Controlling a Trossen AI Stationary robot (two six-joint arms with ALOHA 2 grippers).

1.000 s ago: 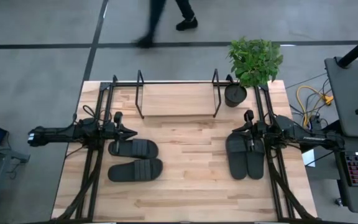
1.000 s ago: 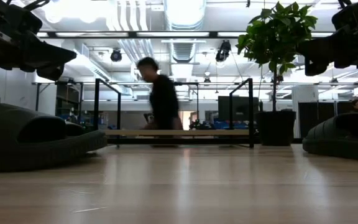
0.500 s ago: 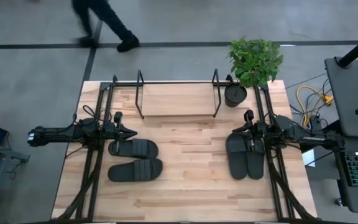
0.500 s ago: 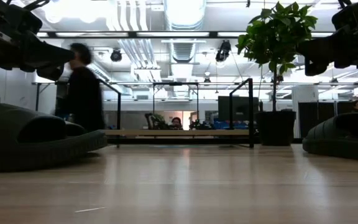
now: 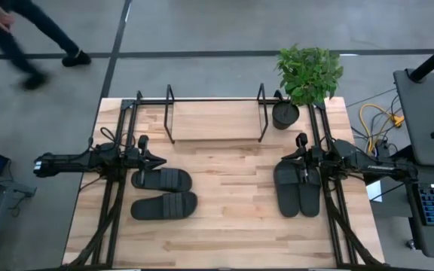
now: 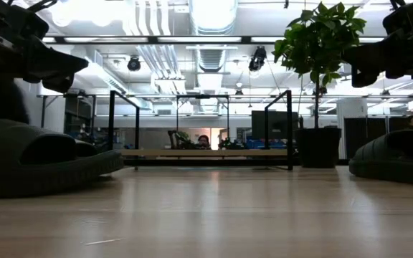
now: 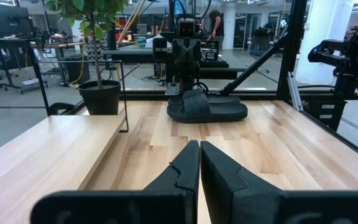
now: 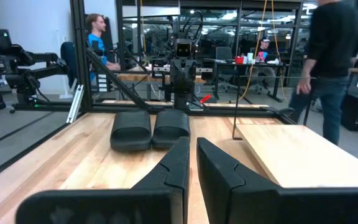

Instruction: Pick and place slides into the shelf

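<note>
On the wooden table [image 5: 224, 226] four black slides lie in two pairs, none of them on the shelf [image 5: 215, 120], which stands at the far edge of the table, its light base board bare between thin black wire uprights. The left pair [image 5: 163, 192] lies on the left side of the table with the soles running left to right, one slide just nearer than the other and the two close together. The right pair [image 5: 297, 188] lies on the right side with the soles running near to far, the two slides touching side by side. The left claw [image 5: 157, 159] hangs just on the far side of the left pair, pointing toward the middle of the table, its fingers clenched together on nothing, as the left wrist view shows with the two dark fingers [image 7: 185, 165] pressed side by side. The right claw [image 5: 286, 159] hangs over the far end of the right pair, pointing toward the middle, its fingers [image 8: 179, 163] drawn almost together and holding nothing. A potted plant [image 5: 307, 75] stands at the far right corner of the table, just right of the shelf. On the floor beyond the table, at far left, a person [image 5: 21, 38] is walking.
</note>
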